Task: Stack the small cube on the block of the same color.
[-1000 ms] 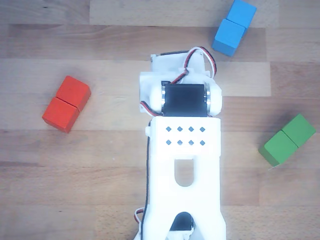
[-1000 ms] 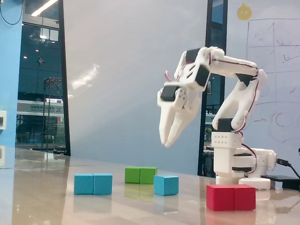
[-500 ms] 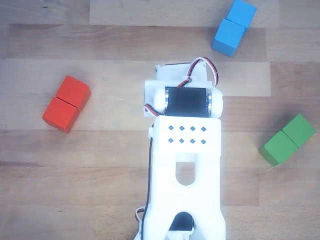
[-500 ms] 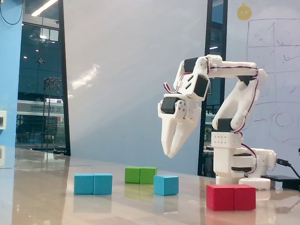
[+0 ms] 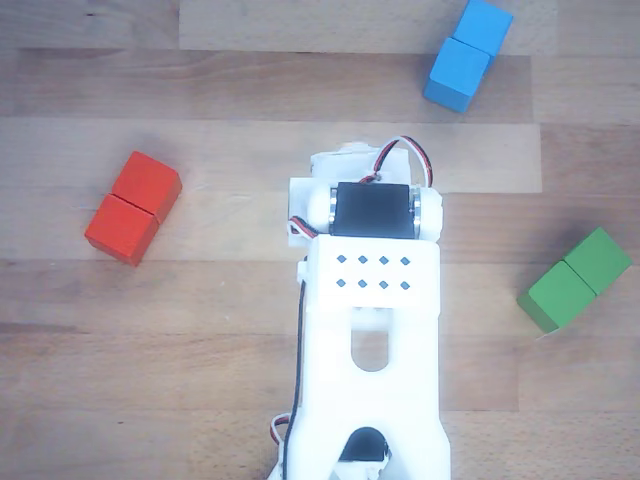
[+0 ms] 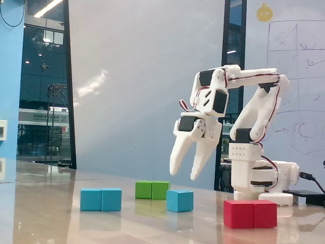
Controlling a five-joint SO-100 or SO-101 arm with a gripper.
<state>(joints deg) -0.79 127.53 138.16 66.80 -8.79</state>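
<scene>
In the fixed view the small cube (image 6: 180, 200), bright blue, rests on the table in front of the green block. The blue block (image 6: 101, 199) with a seam lies to its left. My gripper (image 6: 185, 175) hangs a short way above the small cube, pointing down, open, with nothing between its fingers. In the other view the blue block (image 5: 468, 54) lies at the top right. My white arm (image 5: 370, 320) fills the middle there, and it hides the small cube and the fingertips.
A red oblong block (image 6: 250, 213) lies at the front right of the fixed view, near the arm's base (image 6: 256, 178). A green oblong block (image 6: 152, 189) sits behind the small cube. In the other view the red block (image 5: 133, 207) is left, the green block (image 5: 575, 279) right.
The gripper has come down toward the small cube and its fingers have spread from nearly together to open. None of the blocks has moved.
</scene>
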